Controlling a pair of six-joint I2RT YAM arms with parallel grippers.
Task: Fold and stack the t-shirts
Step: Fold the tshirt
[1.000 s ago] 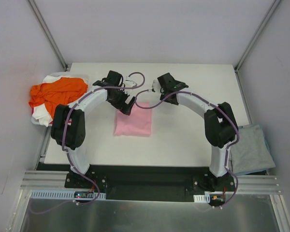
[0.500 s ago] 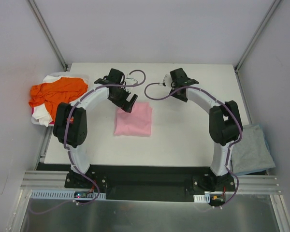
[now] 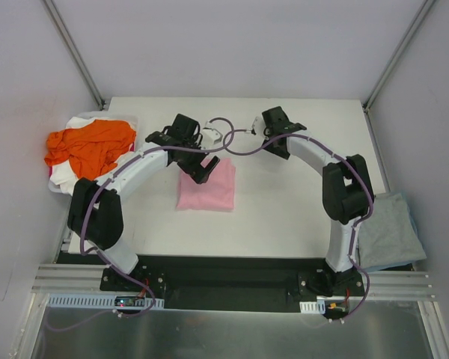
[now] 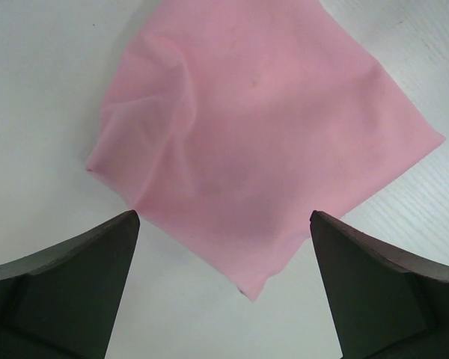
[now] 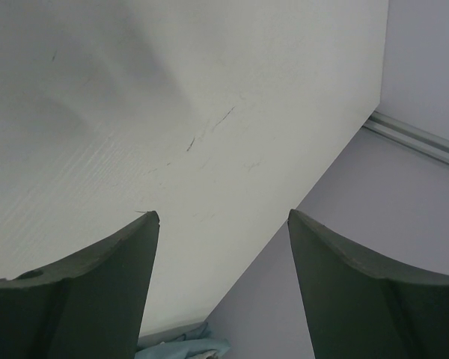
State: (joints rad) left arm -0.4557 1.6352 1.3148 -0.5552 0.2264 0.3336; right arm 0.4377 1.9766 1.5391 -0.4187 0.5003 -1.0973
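A folded light pink t-shirt [image 3: 206, 187] lies flat on the white table [image 3: 284, 202]. My left gripper [image 3: 200, 166] hovers over its far left corner, open, with nothing between the fingers. In the left wrist view the pink t-shirt [image 4: 262, 142] fills the middle, one corner pointing down between the dark fingertips [image 4: 67, 284] of the left gripper [image 4: 224, 215]. My right gripper [image 3: 278, 140] is open and empty above bare table, right of the pink shirt; the right wrist view shows the right gripper [image 5: 223, 215] over table and wall. An orange t-shirt [image 3: 90, 142] lies crumpled on a white one [image 3: 66, 176] at far left.
A grey-blue t-shirt [image 3: 389, 228] lies off the table's right edge, and the grey-blue cloth [image 5: 183, 348] shows at the bottom of the right wrist view. A white bin [image 3: 56, 187] holds the orange and white pile. Grey walls [image 3: 232, 45] enclose the table.
My right gripper drew back to the right, away from the pink shirt's far edge, then stayed. My left gripper shifted right and nearer, over the shirt's far left corner.
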